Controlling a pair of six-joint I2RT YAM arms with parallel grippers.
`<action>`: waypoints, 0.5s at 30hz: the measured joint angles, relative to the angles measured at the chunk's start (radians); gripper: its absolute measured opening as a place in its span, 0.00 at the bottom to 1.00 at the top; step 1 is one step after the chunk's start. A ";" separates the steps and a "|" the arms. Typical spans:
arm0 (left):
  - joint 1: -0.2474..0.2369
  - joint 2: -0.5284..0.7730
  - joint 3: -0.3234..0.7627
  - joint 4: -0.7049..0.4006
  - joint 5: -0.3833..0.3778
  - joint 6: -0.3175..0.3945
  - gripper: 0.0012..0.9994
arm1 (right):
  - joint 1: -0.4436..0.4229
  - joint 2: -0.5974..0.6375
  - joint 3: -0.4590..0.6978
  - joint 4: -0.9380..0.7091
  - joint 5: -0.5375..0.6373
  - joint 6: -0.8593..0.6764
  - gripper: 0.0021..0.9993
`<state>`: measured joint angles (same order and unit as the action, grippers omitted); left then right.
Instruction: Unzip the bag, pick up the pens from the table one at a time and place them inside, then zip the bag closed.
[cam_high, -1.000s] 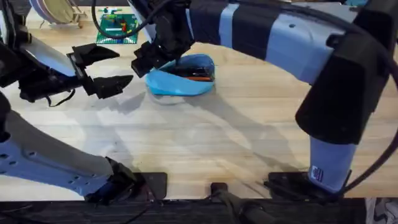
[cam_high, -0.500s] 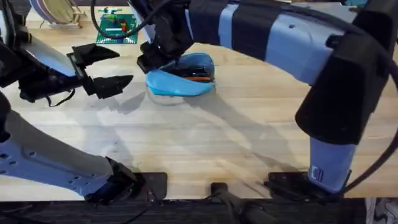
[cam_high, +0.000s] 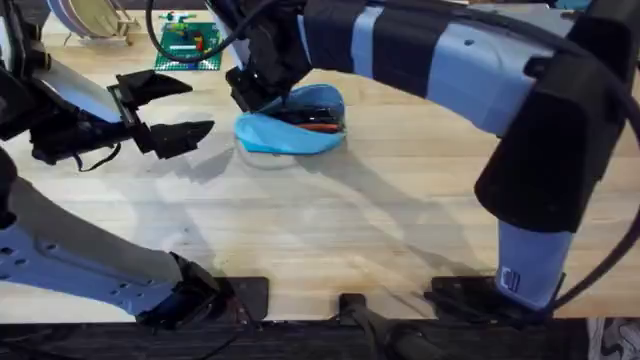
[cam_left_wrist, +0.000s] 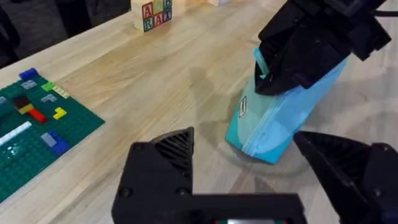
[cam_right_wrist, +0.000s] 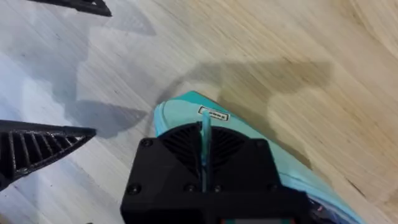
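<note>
Right claw (cam_high: 250, 88), pinching the bag (cam_high: 292, 122)'s zipper pull, has just closed; zipping is starting, pens (cam_high: 318, 123) inside; left claw (cam_high: 172, 110) spread.

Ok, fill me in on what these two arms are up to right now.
The right pincer is at the left end of the light blue bag on the table, closed on a thin teal tab, apparently the zipper pull. The bag is open along its top, with pens lying inside. The left pincer hangs open beside the bag, holding nothing. It looks like the zipping stage.
</note>
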<state>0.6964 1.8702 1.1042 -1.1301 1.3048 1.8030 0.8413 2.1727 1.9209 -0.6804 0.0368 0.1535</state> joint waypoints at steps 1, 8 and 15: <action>0.000 0.000 0.000 0.000 0.000 0.000 0.99 | 0.000 0.000 0.000 0.000 0.000 0.000 0.03; 0.000 0.000 0.000 0.000 0.000 0.000 0.99 | 0.000 0.000 0.000 0.004 0.000 0.000 0.03; 0.000 0.000 0.000 0.000 0.000 0.000 0.99 | 0.000 0.000 0.002 0.026 0.000 0.000 0.03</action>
<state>0.6964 1.8698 1.1042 -1.1300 1.3048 1.8030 0.8413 2.1727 1.9234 -0.6540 0.0369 0.1532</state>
